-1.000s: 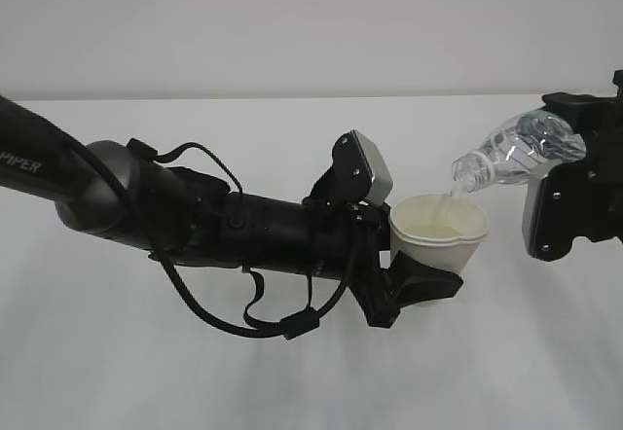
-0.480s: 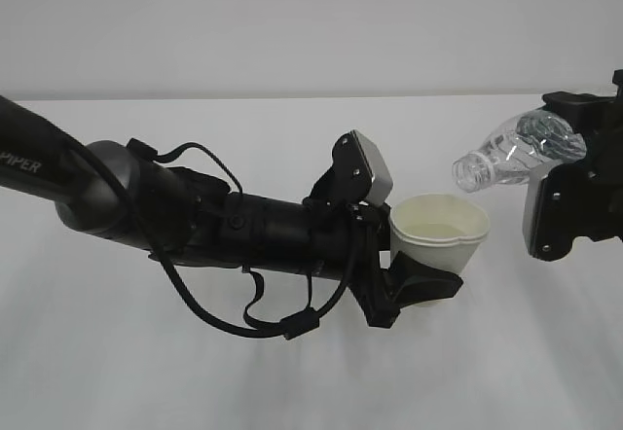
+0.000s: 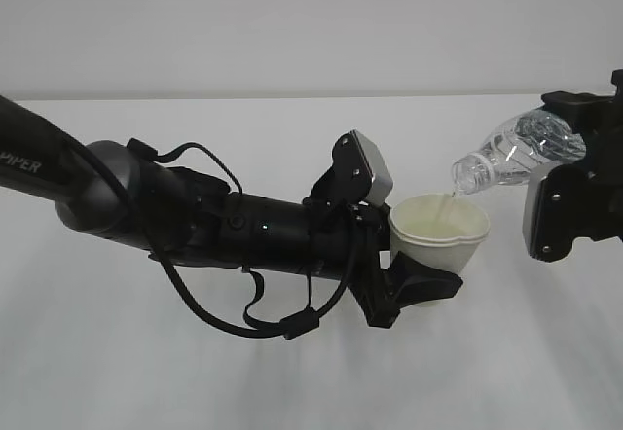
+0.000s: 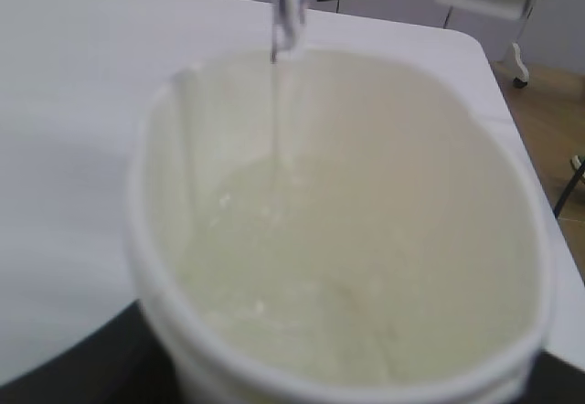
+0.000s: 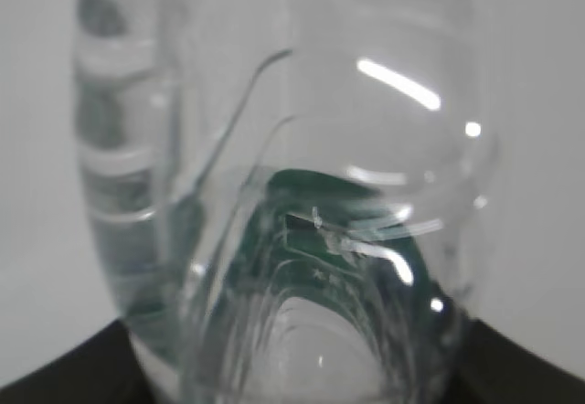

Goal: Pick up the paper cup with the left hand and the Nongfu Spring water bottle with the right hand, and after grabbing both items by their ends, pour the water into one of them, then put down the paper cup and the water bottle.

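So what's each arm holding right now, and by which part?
Left gripper holds the small white paper cup by its base; right gripper holds the clear ribbed plastic bottle by its bottom end.

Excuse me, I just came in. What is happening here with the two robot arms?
The left gripper holds a white paper cup by its base, above the white table. The right gripper holds a clear plastic water bottle tilted mouth-down over the cup. A thin stream of water runs into the cup, which is already partly filled.

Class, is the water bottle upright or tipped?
Tipped: the water bottle lies slanted, neck lowest, and a thin stream of water falls into the paper cup.
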Available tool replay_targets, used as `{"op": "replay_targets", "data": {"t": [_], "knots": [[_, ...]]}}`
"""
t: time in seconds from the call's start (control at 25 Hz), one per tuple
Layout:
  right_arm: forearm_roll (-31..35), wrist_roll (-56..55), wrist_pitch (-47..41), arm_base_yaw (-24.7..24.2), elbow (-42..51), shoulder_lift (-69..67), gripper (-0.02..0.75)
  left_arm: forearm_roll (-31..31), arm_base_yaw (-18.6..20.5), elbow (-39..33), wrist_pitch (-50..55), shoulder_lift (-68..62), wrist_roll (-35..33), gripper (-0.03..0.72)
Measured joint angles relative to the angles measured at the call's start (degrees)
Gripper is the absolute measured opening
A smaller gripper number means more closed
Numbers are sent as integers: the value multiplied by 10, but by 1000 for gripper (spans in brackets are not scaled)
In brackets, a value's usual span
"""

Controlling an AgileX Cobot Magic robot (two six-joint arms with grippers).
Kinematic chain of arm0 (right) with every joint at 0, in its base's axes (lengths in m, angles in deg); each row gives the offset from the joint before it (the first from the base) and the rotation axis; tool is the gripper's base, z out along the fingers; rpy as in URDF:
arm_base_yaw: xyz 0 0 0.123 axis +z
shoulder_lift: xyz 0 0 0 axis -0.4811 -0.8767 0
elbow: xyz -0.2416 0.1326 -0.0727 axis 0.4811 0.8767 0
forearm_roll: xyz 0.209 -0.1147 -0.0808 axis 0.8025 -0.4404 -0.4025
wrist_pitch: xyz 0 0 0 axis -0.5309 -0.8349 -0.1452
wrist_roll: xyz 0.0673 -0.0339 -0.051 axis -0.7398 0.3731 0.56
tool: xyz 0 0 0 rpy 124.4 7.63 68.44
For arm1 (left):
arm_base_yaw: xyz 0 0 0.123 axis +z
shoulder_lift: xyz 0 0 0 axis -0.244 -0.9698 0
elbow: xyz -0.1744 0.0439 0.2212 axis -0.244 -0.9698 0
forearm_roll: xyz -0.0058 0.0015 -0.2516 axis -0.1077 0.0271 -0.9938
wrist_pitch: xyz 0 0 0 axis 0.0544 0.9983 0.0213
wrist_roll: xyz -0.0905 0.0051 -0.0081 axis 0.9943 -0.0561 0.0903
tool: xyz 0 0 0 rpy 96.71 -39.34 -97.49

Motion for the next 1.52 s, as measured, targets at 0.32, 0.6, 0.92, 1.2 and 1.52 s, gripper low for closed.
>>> {"op": "replay_targets", "data": {"t": [0.32,0.6,0.92,1.2,1.52], "knots": [[0,0,0,0,0,0,406,0,0,0,0,0,0,447],[0,1,0,0,0,0,406,0,0,0,0,0,0,447],[0,1,1,0,0,0,406,0,0,0,0,0,0,447],[-1,2,1,0,0,0,406,0,0,0,0,0,0,447],[-1,7,1,0,0,0,406,0,0,0,0,-1,0,446]]}}
